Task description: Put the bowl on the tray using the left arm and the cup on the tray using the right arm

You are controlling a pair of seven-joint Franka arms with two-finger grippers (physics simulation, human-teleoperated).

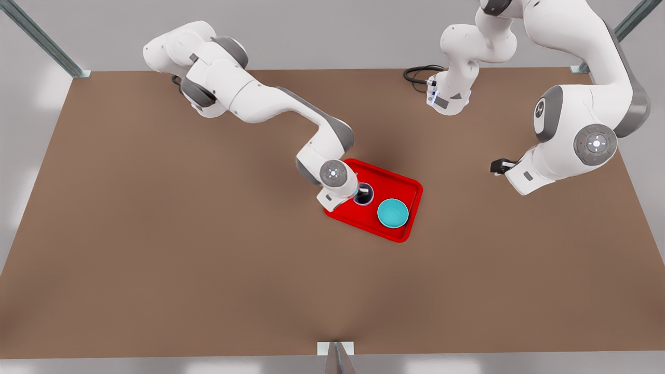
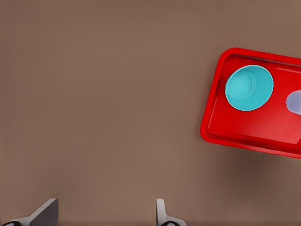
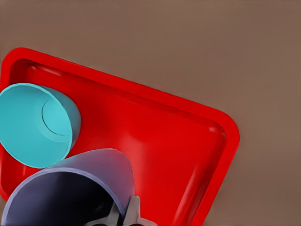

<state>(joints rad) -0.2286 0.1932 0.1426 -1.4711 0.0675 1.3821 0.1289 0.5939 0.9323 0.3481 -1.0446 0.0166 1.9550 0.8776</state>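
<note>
Front view: the bowl (image 1: 392, 213) rests inside the tray (image 1: 410, 187), at 4 o'clock of the cup (image 1: 363, 194), leaving the cup its own space. The right gripper (image 1: 360, 196) pinches the cup's rim over the tray, arm reaching low. The left gripper (image 2: 103, 214), spread wide and empty, waits well apart above the table (image 1: 156, 234).

Front view: high, off arms, looks steeply down on whole table (image 1: 156, 270), both arms, tray (image 1: 402, 183) near middle. Left wrist view: well above table, faces straight down, tray (image 2: 214, 127) at frame edge, own fingertips (image 2: 162, 214) low in frame. Right wrist view: close over tray (image 3: 197, 141), angled down. All three share tray, bowl (image 1: 392, 213) and cup (image 1: 363, 193).
</note>
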